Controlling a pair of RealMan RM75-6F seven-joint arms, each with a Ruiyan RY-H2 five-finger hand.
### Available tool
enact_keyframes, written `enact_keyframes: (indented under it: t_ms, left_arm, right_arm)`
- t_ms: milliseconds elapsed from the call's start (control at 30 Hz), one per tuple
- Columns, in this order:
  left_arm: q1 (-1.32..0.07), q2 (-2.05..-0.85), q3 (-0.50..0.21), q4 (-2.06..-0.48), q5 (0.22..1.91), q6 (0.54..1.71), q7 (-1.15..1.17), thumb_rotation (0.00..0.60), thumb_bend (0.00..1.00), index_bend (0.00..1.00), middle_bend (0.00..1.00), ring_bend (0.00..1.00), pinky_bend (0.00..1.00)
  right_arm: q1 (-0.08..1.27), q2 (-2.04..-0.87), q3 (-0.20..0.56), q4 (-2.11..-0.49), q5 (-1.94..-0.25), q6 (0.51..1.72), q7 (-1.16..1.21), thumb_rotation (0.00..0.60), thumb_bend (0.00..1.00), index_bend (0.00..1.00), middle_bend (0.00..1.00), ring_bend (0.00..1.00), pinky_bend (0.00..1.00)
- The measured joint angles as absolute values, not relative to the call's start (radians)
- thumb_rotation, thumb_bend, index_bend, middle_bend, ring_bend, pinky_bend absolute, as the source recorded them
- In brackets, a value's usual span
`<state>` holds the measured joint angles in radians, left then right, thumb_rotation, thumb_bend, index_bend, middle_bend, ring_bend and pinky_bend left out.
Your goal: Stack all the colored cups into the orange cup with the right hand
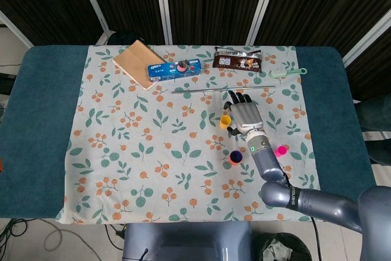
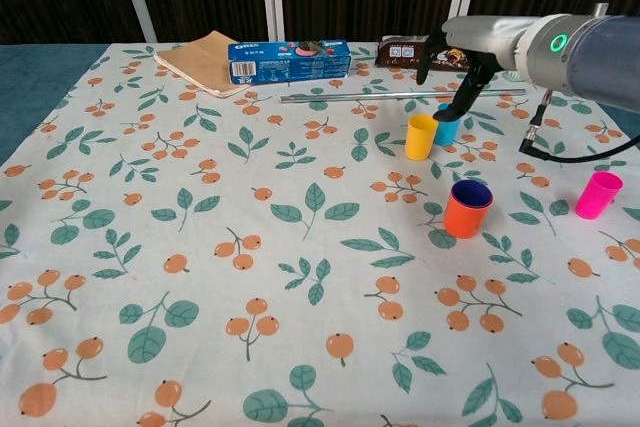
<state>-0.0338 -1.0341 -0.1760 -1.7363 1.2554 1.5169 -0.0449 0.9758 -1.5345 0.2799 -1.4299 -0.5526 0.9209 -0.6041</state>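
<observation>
Orange cup [image 2: 466, 210] centre-right, already with dark blue cup inside. Yellow cup [image 2: 421, 136], blue cup [image 2: 447, 125], pink cup [image 2: 598, 194] still loose. Right hand [image 2: 462, 47] over blue cup, fingers apart, empty so far.

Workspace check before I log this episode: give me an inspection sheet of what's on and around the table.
Surface: floral cloth over a blue table.
Job's things: orange cup with a dark blue cup nested inside; yellow cup and light blue cup side by side; pink cup apart, toward the right edge.
Clutter: notebook, Oreo box, chocolate wrapper, metal rod, green brush, all along the far edge.
Hands: right hand over the light blue cup, fingers spread, holding nothing seen; left hand not in view.
Cables: thin black cable off the right arm.
Surroundings: dark panels behind.
</observation>
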Motion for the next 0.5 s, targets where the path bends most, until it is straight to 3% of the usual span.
enact_keyframes:
  t_ms: [500]
  left_arm:
    - [-0.035, -1.035, -0.179, -1.733, 1.248, 1.516, -0.042, 0.600, 0.39, 0.14, 0.03, 0.01, 0.12]
  right_arm:
    - [1.007, -1.615, 0.261, -1.290, -0.522, 0.856, -0.591, 0.600, 0.36, 0.34, 0.00, 0.03, 0.10]
